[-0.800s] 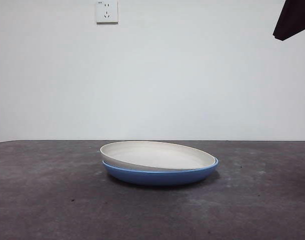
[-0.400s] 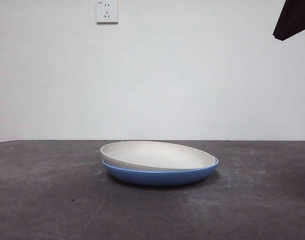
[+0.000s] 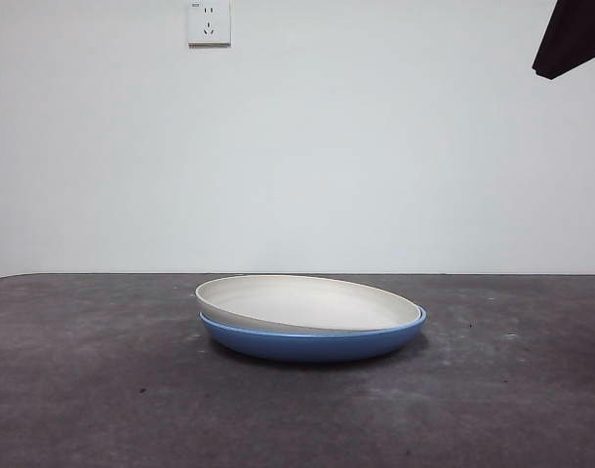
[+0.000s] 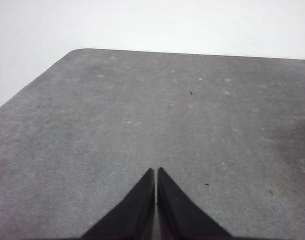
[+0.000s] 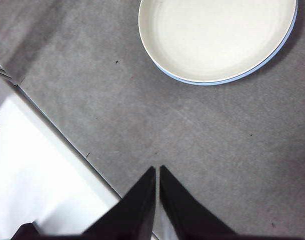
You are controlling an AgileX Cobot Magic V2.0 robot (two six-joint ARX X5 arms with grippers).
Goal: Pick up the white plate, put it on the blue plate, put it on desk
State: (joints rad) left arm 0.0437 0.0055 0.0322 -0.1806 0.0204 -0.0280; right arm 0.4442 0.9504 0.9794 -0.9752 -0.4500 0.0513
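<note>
Spanning every view, the dark mottled counter (image 3: 93, 390) carries the blue plate (image 3: 312, 343), with the white plate (image 3: 307, 302) nested inside it, slightly tilted. Left pincer (image 4: 156, 171) hangs over bare counter, jaws pressed together; right pincer (image 5: 157, 169), likewise closed, hovers near the stacked plates.

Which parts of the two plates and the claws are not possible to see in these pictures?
- Blue plate: its inside is covered by the white plate in the front view and right wrist view.
- White plate: its top edge is cut off by the frame in the right wrist view.
- Both plates: outside the left wrist view, which shows only the desk and the left claw.
- Right claw: its base is cut off by the bottom edge.
</note>
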